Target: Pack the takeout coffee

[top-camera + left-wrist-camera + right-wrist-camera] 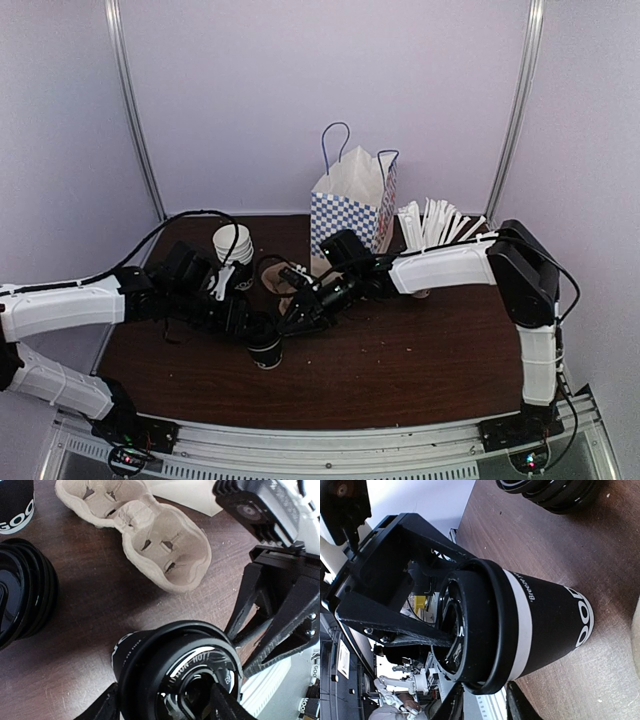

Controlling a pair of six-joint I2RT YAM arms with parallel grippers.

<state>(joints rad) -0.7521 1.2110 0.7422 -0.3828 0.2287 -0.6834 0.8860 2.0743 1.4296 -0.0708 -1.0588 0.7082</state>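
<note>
Black from lid to base, with pale print round its side, the takeout coffee [266, 350] stands upright on the dark wooden table [420, 360], near the front edge and left of centre, with both arms meeting over it. The left gripper [166, 704] comes down from above with its jaws set wide, one finger [107, 706] on either side of the glossy lid [182, 672]. Whether the fingers press on the lid or merely flank it cannot be told. The right gripper [241, 650] reaches in from the other side with its jaws only a narrow way apart and its tips at the lid's rim. Whether they pinch that rim cannot be told either. The blue-and-white checkered bag [350, 205] stands open at the back of the table, well apart from the coffee and much taller than it. A moulded cardboard carrier [150, 535] lies flat on the wood between the coffee and the bag. A stack of black lids [20, 600] sits to the left of the coffee in the left wrist view. Farther back on the left is a stack of black cups [232, 243] with white insides. A white cup [424, 288], partly hidden behind the right arm, holds white sticks [435, 222] just right of the bag.
</note>
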